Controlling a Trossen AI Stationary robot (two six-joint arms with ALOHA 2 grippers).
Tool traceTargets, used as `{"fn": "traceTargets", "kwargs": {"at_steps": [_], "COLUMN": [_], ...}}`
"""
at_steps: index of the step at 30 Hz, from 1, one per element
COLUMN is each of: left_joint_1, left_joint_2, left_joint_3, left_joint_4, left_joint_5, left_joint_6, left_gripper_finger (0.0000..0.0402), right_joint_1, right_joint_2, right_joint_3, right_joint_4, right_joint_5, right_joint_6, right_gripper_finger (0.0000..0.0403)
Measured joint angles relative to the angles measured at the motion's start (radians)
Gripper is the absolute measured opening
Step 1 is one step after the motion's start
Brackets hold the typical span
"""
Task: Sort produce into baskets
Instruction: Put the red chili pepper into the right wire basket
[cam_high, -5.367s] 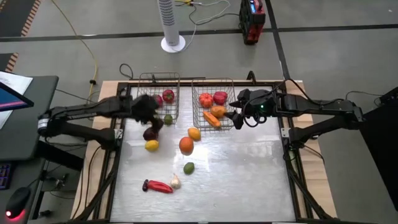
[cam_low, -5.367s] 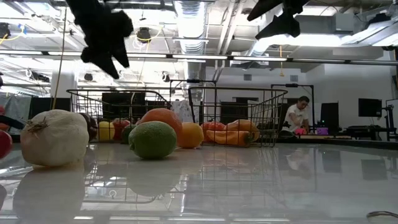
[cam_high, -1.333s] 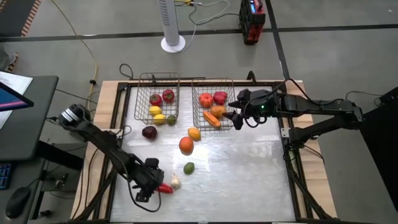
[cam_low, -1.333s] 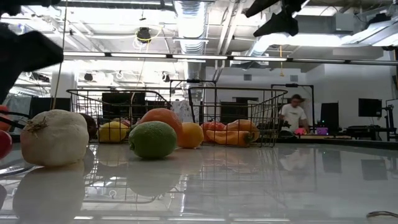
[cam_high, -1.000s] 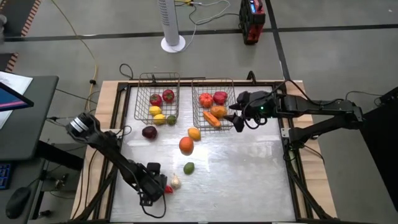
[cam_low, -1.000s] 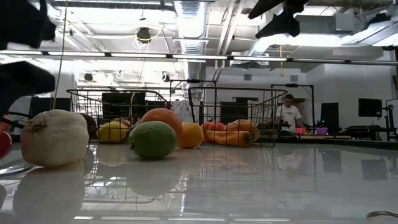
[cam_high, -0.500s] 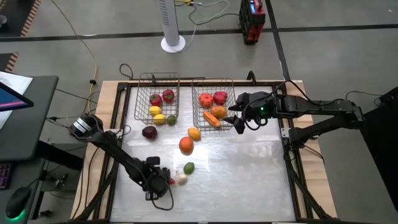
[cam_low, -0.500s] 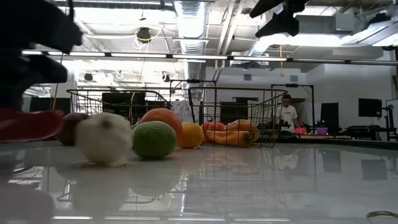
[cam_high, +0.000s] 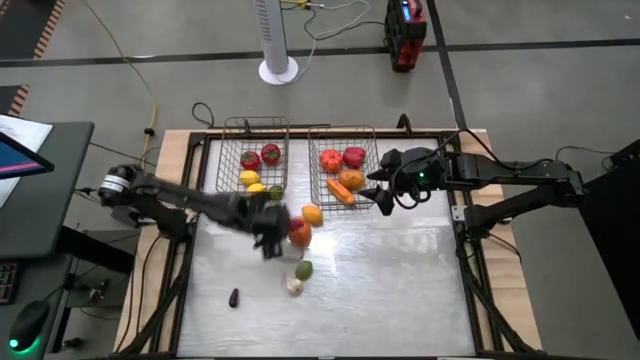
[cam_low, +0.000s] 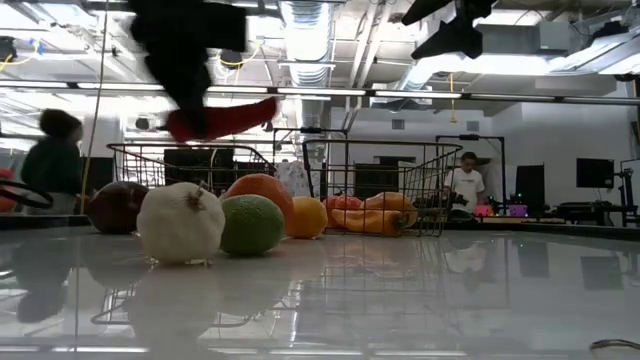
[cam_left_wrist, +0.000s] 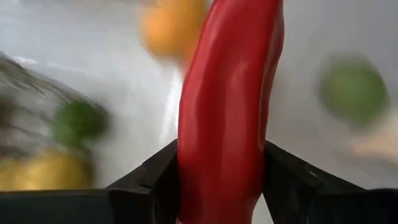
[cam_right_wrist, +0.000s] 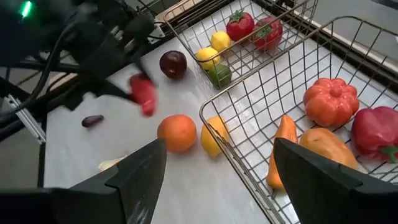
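Gripping red chili (cam_left_wrist: 230, 106) in my left tool (cam_high: 268, 222), fingers clamped on both sides, lifted above desk (cam_high: 400, 290) beside orange (cam_high: 299, 232). My right tool (cam_high: 381, 187) hangs open by right basket (cam_high: 372, 135), fingers spread wide. Garlic (cam_low: 181, 222), lime (cam_low: 252, 224) and dark plum (cam_low: 116, 207) lie loose on desk; left basket (cam_high: 230, 160) holds lemon, tomatoes.

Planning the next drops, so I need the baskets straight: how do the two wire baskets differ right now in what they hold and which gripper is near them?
The left basket holds smaller pieces: two red ones, yellow ones and a green one. The right basket holds larger pieces: a red pumpkin, a red pepper, an orange one and a carrot.

The right gripper hangs open by the right basket's corner; the left gripper, shut on the red chili, is nearer the left basket.

Both are rectangular wire mesh, side by side at the table's far edge.
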Motion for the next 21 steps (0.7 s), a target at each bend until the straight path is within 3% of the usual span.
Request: {"fn": "traceTargets", "kwargs": {"at_steps": [4, 9, 14, 21], "left_joint_1": [0.169, 0.308, 0.416, 0.524], "left_joint_2": [0.038, 0.194, 0.386, 0.548], "left_joint_3": [0.103, 0.337, 0.605, 0.811], "left_joint_4": [0.068, 0.081, 0.063, 0.054], "left_joint_5": [0.032, 0.048, 0.074, 0.273], "left_joint_6": [0.208, 0.388, 0.380, 0.359], "left_gripper_finger": [0.0173, 0.0174, 0.0175, 0.0197], "right_joint_1": [0.000, 0.001, 0.006, 0.034], "right_joint_2": [-0.008, -0.017, -0.018, -0.067], "right_joint_3": [0.000, 0.000, 0.000, 0.000], "right_joint_4": [0.003, 0.002, -0.003, -0.078], "right_joint_5": [-0.001, -0.001, 0.002, 0.129], "right_joint_6": [0.047, 0.089, 0.142, 0.241], "right_gripper_finger": [0.0322, 0.0322, 0.0322, 0.0322]}}
